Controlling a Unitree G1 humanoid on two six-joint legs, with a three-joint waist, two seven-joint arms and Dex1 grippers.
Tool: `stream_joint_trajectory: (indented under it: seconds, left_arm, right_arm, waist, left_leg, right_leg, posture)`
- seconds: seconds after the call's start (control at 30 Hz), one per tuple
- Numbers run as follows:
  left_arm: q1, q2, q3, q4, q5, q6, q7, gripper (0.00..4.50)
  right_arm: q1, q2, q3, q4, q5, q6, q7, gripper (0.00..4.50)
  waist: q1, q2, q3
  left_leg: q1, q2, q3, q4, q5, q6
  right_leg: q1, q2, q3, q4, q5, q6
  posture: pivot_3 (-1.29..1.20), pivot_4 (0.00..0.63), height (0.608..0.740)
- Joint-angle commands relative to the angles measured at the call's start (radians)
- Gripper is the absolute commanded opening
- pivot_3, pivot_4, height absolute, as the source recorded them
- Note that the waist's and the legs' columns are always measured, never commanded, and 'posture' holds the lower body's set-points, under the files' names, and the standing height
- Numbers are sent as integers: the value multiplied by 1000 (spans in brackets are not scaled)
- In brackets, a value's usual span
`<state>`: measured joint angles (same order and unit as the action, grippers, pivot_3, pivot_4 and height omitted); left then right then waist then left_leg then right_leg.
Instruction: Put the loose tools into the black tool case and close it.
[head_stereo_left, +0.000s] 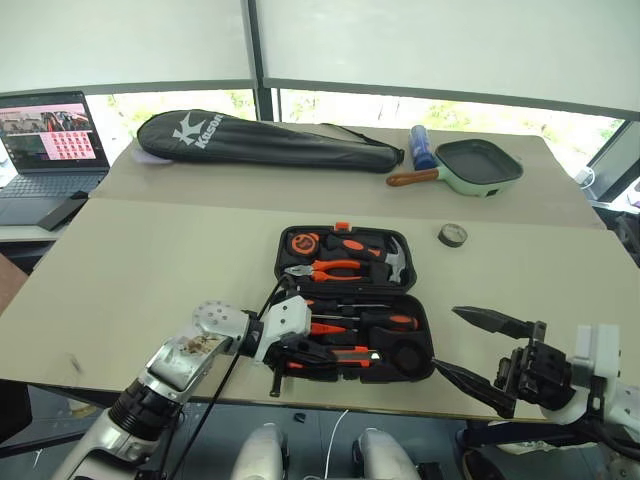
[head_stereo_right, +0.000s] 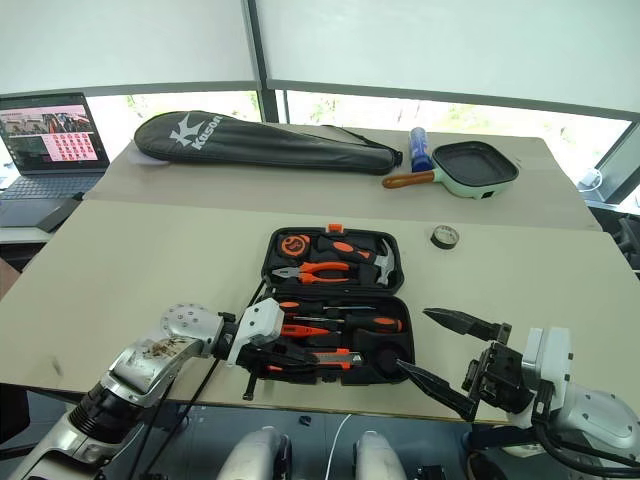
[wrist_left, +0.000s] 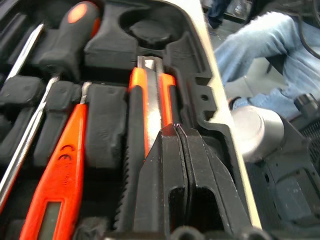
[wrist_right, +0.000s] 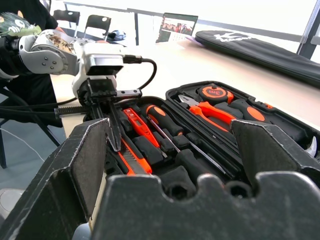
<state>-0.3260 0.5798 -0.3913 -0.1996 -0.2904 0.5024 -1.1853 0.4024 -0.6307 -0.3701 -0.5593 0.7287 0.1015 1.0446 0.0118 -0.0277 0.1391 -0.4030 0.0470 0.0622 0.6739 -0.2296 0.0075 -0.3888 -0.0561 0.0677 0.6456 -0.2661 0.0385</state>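
The left gripper (wrist_left: 177, 150), fingers clenched together and empty, presses the orange-black utility knife (wrist_left: 150, 107) into its slot of the black plastic tool case (head_stereo_left: 300, 245); the right gripper (head_stereo_left: 478, 352) waits released beside it.

White "K" logo w/ word "Kason" on the long black bag (head_stereo_left: 265, 143) at the back of the table. Laptop (head_stereo_left: 52, 140) screen has a pink page w/ small rows, too tiny to read. Tape measure (wrist_right: 216, 93) in the tool case has a round mark, can't read it.
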Motion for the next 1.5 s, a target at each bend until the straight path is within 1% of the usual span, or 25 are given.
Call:
stream_joint_trajectory:
  seconds: [0.03, 0.1, 0.23, 0.27, 0.33, 0.37, 0.4, 0.47, 0.57, 0.6, 0.67, 0.7, 0.77, 0.83, 0.87, 0.93, 0.97, 1.07, 1.2, 1.27, 1.33, 1.4, 1.5]
  left_arm:
    - [26, 12, -42, 46, 16, 153, 47, 73]
    - [27, 38, -56, 40, 16, 217, 50, 73]
    - [29, 45, -54, 37, 31, 169, 54, 73]
    - [28, 33, -36, 42, 29, 118, 54, 73]
    - [29, 5, 8, 53, 15, 43, 66, 73]
    - [34, -21, 43, 67, 10, -57, 73, 73]
    - [38, -41, 76, 75, -8, -114, 71, 73]
    - [50, -76, 167, 73, -83, -196, 52, 73]
    - [78, -90, 291, 44, -187, -253, 24, 73]
    - [85, -86, 322, 30, -210, -242, 34, 590]
    - [109, -67, 437, 0, -273, -215, 82, 1108]
    - [125, -58, 487, -4, -295, -214, 95, 1572]
    - [171, -15, 541, 12, -282, -215, 106, 2347]
    - [206, 36, 567, 33, -309, -184, 57, 2983]
    - [214, 47, 606, 58, -358, -160, 34, 3502]
    - [214, 44, 676, 114, -404, -181, 17, 4173]
    - [210, 41, 694, 125, -420, -184, 15, 4463]
    - [201, 36, 706, 115, -462, -161, 5, 4463]
    - [181, 27, 689, 113, -475, -154, 0, 4463]
    - [159, 21, 667, 121, -462, -157, 1, 4463]
    - [138, 13, 646, 131, -450, -163, -1, 4463]
    - [121, 9, 626, 137, -438, -169, -5, 4463]
    - [95, -1, 601, 145, -424, -175, -7, 4463]
  right_arm:
    - [-12, -4, -3, -9, 15, 3, 5, 4500]
    - [-17, -6, 2, -5, 17, 8, 5, 4500]
    - [-28, -6, 10, 3, 13, 9, 5, 4500]
    - [-31, -5, 10, 8, 9, 7, 3, 4500]
    - [-34, -1, 2, 18, 3, 1, -2, 4500]
    - [-32, 1, -6, 25, -2, -7, -3, 4500]
    - [-28, 2, -16, 33, -7, -14, -3, 4500]
    - [-20, 8, -49, 56, -16, -31, -14, 4500]
    - [-10, 27, -116, 112, -28, -61, -36, 4500]
    - [-6, 33, -136, 132, -34, -71, -40, 4500]
    - [14, 50, -190, 216, -67, -115, -46, 4500]
    - [23, 55, -210, 254, -89, -133, -53, 4500]
    - [32, 67, -239, 312, -108, -142, -79, 4500]
    - [31, 78, -253, 352, -125, -158, -99, 4500]
    - [34, 86, -257, 379, -149, -177, -111, 4500]
    - [30, 91, -255, 417, -199, -185, -157, 4500]
    - [18, 88, -248, 422, -208, -186, -167, 4500]
    - [-56, 49, -226, 404, -190, -140, -181, 4500]
    - [-225, -101, -157, 440, -251, 70, -272, 4500]
    - [-413, -216, -39, 510, -298, 215, -265, 4500]
    - [-633, -288, 96, 603, -357, 337, -250, 4500]
    - [-840, -296, 221, 702, -403, 414, -213, 4500]
    - [-1122, -253, 394, 898, -507, 483, -162, 4500]
  waist:
    - [0, 2, -2]
    - [-1, 2, -4]
    - [-3, 2, -5]
    - [-3, 2, -5]
    - [-3, 2, -5]
    - [-3, 2, -5]
    - [0, 2, -5]
    - [3, 2, -5]
    - [-1, -1, -3]
    - [-1, -1, -2]
    - [-2, 0, -2]
    - [-3, 0, -2]
    - [-6, 0, -2]
    - [-9, 1, -2]
    - [-11, 1, -2]
    - [-14, 1, -2]
    - [-14, 1, -2]
    - [-19, 1, -1]
    - [-30, 2, -1]
    - [-32, 1, 0]
    - [-37, 2, 1]
    - [-39, 3, 2]
    - [-41, 2, 2]
  left_leg:
    - [0, 0, 0, 0, 0, 0]
    - [1, 0, 0, 0, 0, 0]
    - [3, 0, -1, -1, 0, 0]
    - [4, 1, -1, -1, 0, 0]
    - [4, 0, -1, -2, 0, 0]
    - [4, 0, -1, -2, 0, 0]
    - [3, 0, -1, -2, 0, 0]
    - [3, 0, -1, -2, 0, 0]
    - [-2, 0, -1, -1, 0, 1]
    - [-3, 1, -2, -1, 0, 1]
    - [-3, 1, -1, -1, 0, 1]
    - [-3, 1, -1, -2, 0, 1]
    - [-2, 1, -1, -4, 0, 1]
    - [-1, 0, -1, -6, 0, 1]
    - [-1, 0, 0, -6, 0, 1]
    - [-1, 1, 0, -6, 0, 1]
    - [-1, 1, 0, -6, 0, 1]
    - [-1, 1, 0, -6, 0, 1]
    - [-1, 1, 1, -6, 0, 1]
    - [-1, -1, 2, -6, 0, 1]
    - [-1, 0, 2, -6, 0, 1]
    - [-2, 0, 2, -6, 0, 1]
    - [-5, 0, 3, -8, 0, 1]
  right_leg:
    - [0, 0, 0, 0, 0, 0]
    - [0, 0, 0, 0, 0, 0]
    - [1, 0, 0, 0, -5, 6]
    - [1, 0, 1, 0, -5, 6]
    - [1, 0, 1, 0, -5, 6]
    - [1, 0, 1, 0, -5, 6]
    - [1, 0, 1, 0, -4, 5]
    - [1, -2, 1, 0, -2, 0]
    - [-3, -2, 1, 0, -1, -1]
    - [-3, -1, 1, 0, 0, -1]
    - [-3, -2, 1, 0, -1, 0]
    - [-3, -2, 1, -1, -1, 0]
    - [-3, -2, 1, -2, -1, 0]
    - [-3, -2, 1, -3, -1, 0]
    - [-3, -2, 1, -3, -1, -1]
    - [-4, -2, 1, -3, -1, -1]
    - [-4, -2, 1, -3, -1, -1]
    - [-4, -2, 1, -3, -1, -1]
    - [-4, -3, 2, -3, -1, 0]
    - [-4, -2, 2, -3, 0, 0]
    - [-6, -1, 3, -3, 0, -2]
    - [-7, 0, 3, -2, 1, -2]
    - [-10, 1, 2, -2, 0, -3]
  posture:
    - [0, 150, 740]
    - [0, 150, 740]
    - [0, 150, 740]
    - [0, 150, 740]
    - [0, 150, 740]
    - [0, 150, 740]
    - [0, 150, 740]
    - [0, 150, 740]
    - [0, 150, 740]
    - [0, 150, 740]
    - [0, 150, 740]
    - [0, 150, 740]
    - [0, 150, 740]
    - [0, 150, 740]
    - [0, 150, 740]
    - [0, 150, 740]
    - [0, 150, 740]
    - [0, 150, 740]
    - [0, 150, 740]
    - [0, 150, 740]
    - [0, 150, 740]
    - [0, 150, 740]
    - [0, 150, 740]
